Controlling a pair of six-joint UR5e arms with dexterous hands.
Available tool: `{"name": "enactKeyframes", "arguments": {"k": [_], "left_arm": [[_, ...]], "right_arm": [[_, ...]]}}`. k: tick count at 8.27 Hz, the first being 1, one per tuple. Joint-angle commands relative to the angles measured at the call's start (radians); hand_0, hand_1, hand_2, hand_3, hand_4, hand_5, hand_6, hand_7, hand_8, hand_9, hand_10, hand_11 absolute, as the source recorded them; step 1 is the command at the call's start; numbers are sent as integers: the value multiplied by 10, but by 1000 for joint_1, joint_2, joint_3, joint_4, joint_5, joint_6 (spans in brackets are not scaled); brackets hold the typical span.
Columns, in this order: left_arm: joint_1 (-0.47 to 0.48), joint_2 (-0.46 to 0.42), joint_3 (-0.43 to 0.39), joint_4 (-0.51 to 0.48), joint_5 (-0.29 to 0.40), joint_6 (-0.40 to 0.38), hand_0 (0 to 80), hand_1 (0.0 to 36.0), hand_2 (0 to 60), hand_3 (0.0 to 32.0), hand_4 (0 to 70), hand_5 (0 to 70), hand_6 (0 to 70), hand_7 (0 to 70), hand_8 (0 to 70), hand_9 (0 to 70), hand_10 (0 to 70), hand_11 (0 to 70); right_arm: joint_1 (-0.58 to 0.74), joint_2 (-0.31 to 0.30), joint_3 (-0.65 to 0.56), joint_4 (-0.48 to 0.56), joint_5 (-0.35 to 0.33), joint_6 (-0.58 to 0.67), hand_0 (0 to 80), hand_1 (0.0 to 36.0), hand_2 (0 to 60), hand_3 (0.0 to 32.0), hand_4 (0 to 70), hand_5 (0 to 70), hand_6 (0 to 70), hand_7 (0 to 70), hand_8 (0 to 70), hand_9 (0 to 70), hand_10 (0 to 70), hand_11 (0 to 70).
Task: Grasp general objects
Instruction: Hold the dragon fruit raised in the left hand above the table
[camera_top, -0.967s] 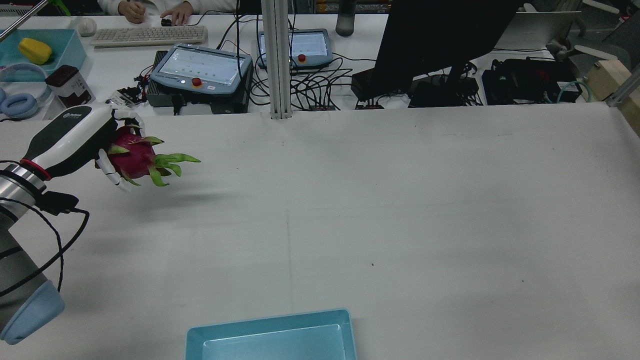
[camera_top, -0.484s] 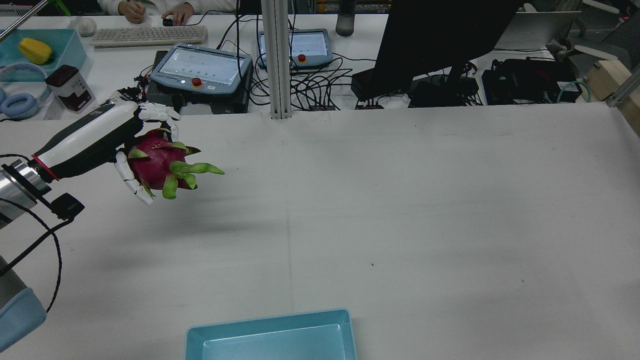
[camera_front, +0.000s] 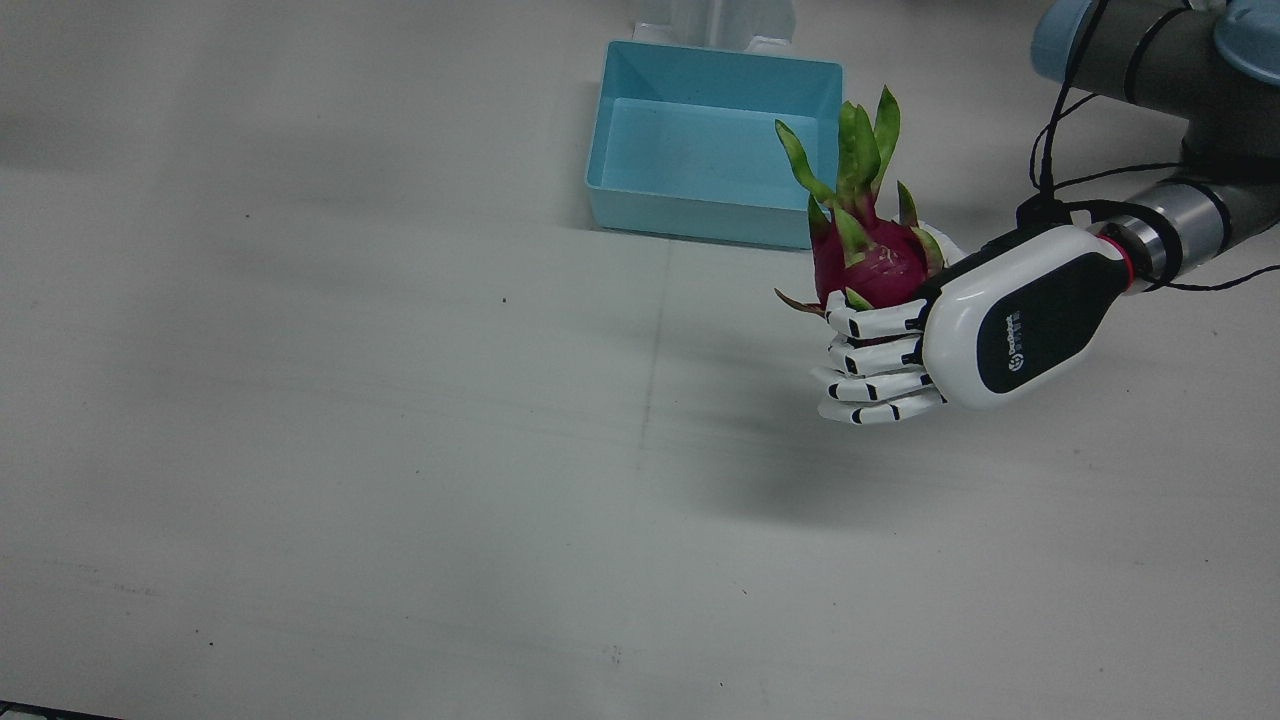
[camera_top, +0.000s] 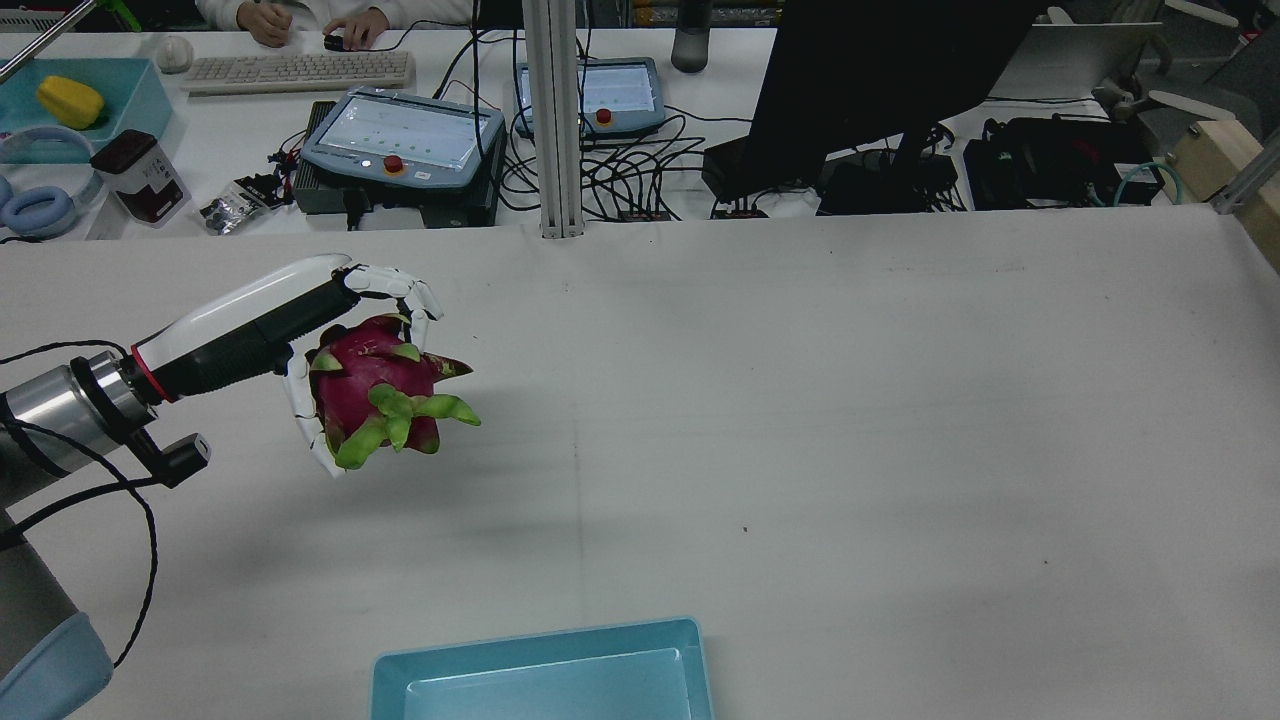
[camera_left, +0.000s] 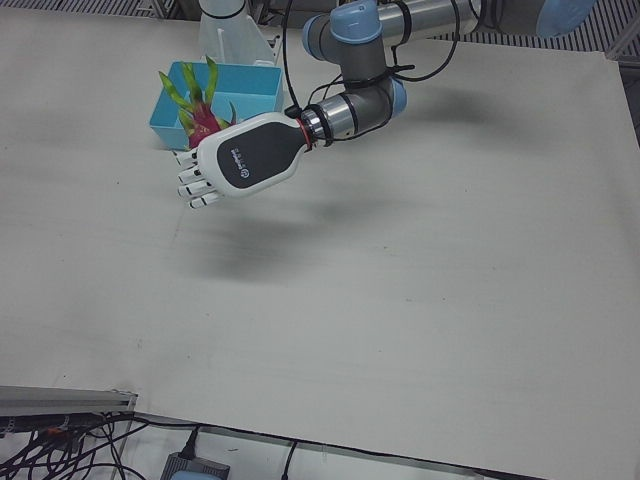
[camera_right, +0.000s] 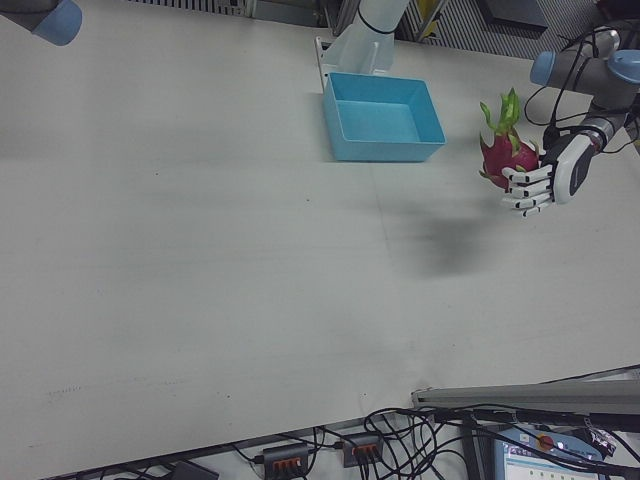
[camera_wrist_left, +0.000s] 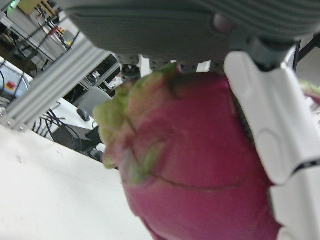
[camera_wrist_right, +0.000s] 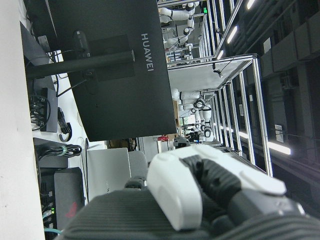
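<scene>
One dragon fruit (camera_top: 375, 395) in left hand (camera_top: 300, 340), leaves toward tray (camera_top: 545, 670).

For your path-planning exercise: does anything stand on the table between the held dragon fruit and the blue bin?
Nothing visible does. The left hand holds the dragon fruit above bare table; the bin looks empty.
</scene>
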Motion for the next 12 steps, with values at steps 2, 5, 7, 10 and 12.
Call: {"name": "enactKeyframes", "arguments": {"k": [2,5,7,10,12], "left_arm": [[223,-2,-162,76,9,-22,470,353,600,0,393,700,584,700,297,424,207,318],[377,-135,-170,261,-10,58,498,360,600,0,413,700,627,700,315,438,203,314],[412,-163,-152,286,-28,93,507,360,600,0,423,700,638,700,310,433,196,306],[468,-160,-100,202,-41,98,478,315,600,0,360,700,540,700,234,341,158,245],[469,-157,-103,194,-39,98,493,170,319,0,210,700,318,502,80,131,64,106]], "right_arm": [[0,0,0,0,0,0,0,0,0,0,0,0,0,0,0,0,0,0],[0,0,0,0,0,0,0,0,0,0,0,0,0,0,0,0,0,0],[0,0,0,0,0,0,0,0,0,0,0,0,0,0,0,0,0,0],[0,0,0,0,0,0,0,0,0,0,0,0,0,0,0,0,0,0],[0,0,0,0,0,0,0,0,0,0,0,0,0,0,0,0,0,0]]}}
